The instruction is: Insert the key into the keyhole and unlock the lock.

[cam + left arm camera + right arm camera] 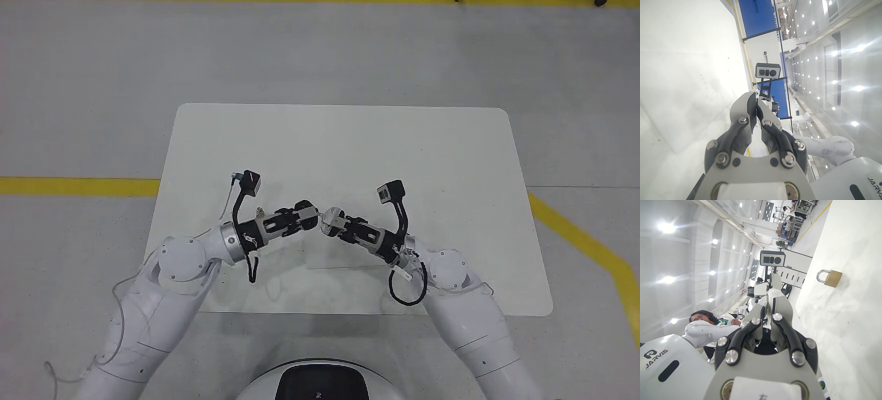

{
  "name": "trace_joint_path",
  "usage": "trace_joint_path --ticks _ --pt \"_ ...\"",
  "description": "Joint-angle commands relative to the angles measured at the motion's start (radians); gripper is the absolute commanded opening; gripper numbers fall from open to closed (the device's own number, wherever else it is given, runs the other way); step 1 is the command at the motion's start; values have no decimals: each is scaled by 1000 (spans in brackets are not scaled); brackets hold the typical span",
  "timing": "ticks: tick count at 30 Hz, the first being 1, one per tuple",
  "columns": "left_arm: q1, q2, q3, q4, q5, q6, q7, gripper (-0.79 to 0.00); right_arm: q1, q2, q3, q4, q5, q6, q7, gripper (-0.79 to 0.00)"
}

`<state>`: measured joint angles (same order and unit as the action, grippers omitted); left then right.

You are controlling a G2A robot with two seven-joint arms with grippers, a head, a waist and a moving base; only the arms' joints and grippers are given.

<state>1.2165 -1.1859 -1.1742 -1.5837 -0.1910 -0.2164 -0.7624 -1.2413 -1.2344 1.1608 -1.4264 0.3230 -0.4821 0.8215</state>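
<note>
White table, grey floor with yellow line, blue wall panels, bright ceiling lights

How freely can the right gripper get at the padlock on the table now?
Probably yes: the padlock lies on bare table, nothing between it and the right gripper, which looks shut and must open first.

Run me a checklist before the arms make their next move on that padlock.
1. Padlock lying on the table, shackle looks closed: ok.
2. Padlock steadied by a gripper: not ok, both are clear of it.
3. Left gripper shut: ok.
4. Right gripper shut: ok.
5. Key held in a gripper: cannot tell.
6. Keyhole turned where a key could reach it: cannot tell.
</note>
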Motion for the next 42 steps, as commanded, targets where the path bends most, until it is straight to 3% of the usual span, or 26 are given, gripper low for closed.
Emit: trace_joint_path --ticks 1,6,7,8,12,16,21,24,27,34,42 --pt "1 1 -1 2 1 -1 -3 -785 2 0 -1 -2 -4 3 0 -785" --pt "-3 3 -4 7 1 2 -21 -785 6 2 -7 -7 -28 11 1 -785" --pt "-3 4 -7 6 1 1 -25 -425 6 2 -7 -8 -31 12 -1 -785" --pt "-3 6 -13 3 7 -4 -34 0 6 3 -7 -9 -34 13 -4 -785" --pt "4 22 -81 -2 15 -41 -81 0 7 4 -2 -13 -38 8 -20 -785" --pt "56 46 -233 -30 -5 -78 -77 0 5 9 33 -12 -39 -6 -53 -785" --pt "214 83 -489 -125 78 -117 -64 0 -8 20 102 -13 -29 -15 -96 -785" --pt "313 95 -578 -185 267 -111 -6 0 -10 21 110 -14 -26 -15 -101 -785" --pt "365 95 -550 -225 461 -72 59 0 -10 21 110 -14 -26 -15 -101 -785" --pt "366 94 -540 -226 476 -67 69 0 -10 21 110 -14 -26 -15 -101 -785" --pt "318 84 -363 -174 786 -66 211 0 -10 21 110 -14 -26 -15 -101 -785"
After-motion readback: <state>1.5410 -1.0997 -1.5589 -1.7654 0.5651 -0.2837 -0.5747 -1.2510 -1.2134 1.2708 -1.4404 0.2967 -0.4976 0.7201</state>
